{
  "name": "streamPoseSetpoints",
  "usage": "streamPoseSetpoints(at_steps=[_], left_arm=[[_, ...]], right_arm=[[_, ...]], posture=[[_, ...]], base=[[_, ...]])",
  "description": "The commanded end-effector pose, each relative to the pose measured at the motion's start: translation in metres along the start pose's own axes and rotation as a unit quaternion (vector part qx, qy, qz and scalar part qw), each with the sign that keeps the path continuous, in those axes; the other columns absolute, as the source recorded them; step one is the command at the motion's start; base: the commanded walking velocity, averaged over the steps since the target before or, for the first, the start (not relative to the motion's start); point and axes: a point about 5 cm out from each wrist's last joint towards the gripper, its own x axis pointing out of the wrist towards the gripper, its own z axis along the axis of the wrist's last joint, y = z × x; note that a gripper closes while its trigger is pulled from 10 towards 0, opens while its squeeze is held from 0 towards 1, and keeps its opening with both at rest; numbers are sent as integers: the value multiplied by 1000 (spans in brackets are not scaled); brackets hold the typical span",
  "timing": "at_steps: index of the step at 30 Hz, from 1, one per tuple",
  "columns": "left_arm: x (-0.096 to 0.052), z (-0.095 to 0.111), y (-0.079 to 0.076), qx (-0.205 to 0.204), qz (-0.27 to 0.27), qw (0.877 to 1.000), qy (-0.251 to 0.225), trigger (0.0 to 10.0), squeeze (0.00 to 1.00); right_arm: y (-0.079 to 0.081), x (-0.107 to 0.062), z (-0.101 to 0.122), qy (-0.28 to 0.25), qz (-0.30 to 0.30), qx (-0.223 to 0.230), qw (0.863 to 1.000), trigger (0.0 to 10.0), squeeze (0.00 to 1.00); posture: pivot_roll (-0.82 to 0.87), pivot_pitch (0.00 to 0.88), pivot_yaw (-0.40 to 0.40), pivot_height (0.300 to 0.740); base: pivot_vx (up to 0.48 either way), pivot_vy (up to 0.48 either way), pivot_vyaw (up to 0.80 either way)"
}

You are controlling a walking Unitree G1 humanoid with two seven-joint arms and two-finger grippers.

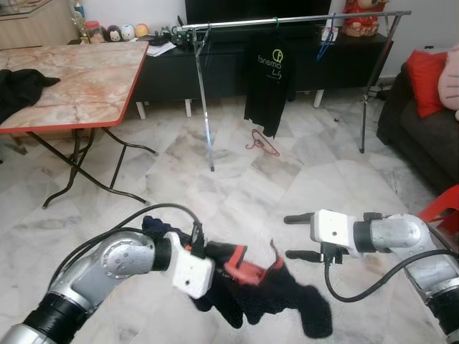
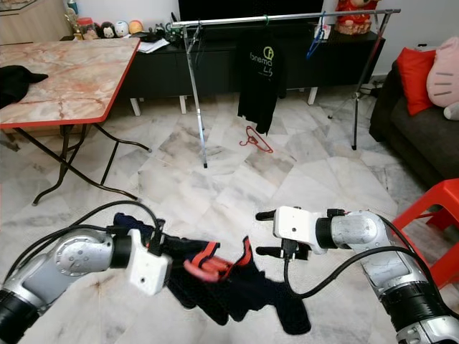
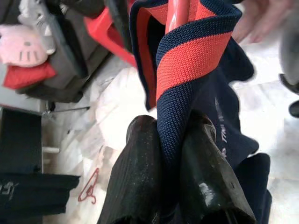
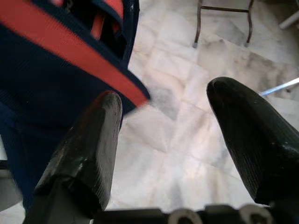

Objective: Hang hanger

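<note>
Left wrist view shows the left hand (image 3: 170,163) clenched on the navy-red garment (image 3: 196,60); the right hand (image 1: 297,236) released beside it; the garment may slip from its hanger (image 1: 247,271).

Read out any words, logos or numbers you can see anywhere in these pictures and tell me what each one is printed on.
"fonema": pale print, with a round logo above it, on the black T-shirt hanging from the silver metal clothes rail.
Smaller marks under that word: too small to read.
White lettering on the navy and red knit garment clamped in the left tool: blurred, unreadable.
</note>
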Motion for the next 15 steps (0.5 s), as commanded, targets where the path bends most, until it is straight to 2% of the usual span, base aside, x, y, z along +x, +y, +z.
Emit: streamPoseSetpoints(at_steps=[1,2,4,5,6,7,10,14,15], left_arm=[[-2,3,1,26,-9,1000,-4,10000,0],[-4,0,-1,29,-12,999,7,10000,0],[-5,-2,-1,29,-14,999,14,10000,0],[-5,-3,-2,24,-12,1000,16,10000,0],[-5,-5,-2,11,-10,1000,22,10000,0],[-6,-7,-3,-5,-6,1000,26,10000,0],[-5,-12,-3,-69,33,997,31,10000,0],[-4,-15,0,-105,78,991,31,10000,0],[-4,-16,1,-114,87,989,30,10000,0]], right_arm=[[-4,-4,-1,-1,-4,-2,1000,10000,0],[-6,-7,-7,17,-2,-8,1000,10000,0],[-8,-11,-9,13,7,0,1000,10000,0],[-9,-12,-8,3,12,9,1000,10000,459],[-12,-14,-6,-10,15,25,1000,10000,706],[-15,-16,-5,-21,10,42,999,10000,1000],[-30,-15,-6,-34,-50,94,994,10000,1000],[-34,-5,-9,-24,-106,122,987,10000,1000],[-33,-1,-10,-23,-117,128,984,10000,176]], posture=[[-17,45,29,740],[-13,43,27,740],[-11,42,24,740],[-9,42,21,740],[-9,42,21,740],[-9,42,21,740],[-12,37,17,740],[-10,38,13,740],[-8,40,12,740]], base=[[0,0,0],[0,0,0],[0,0,0],[0,0,0],[0,0,0],[0,0,0],[0,0,0],[0,0,0],[0,0,0]])
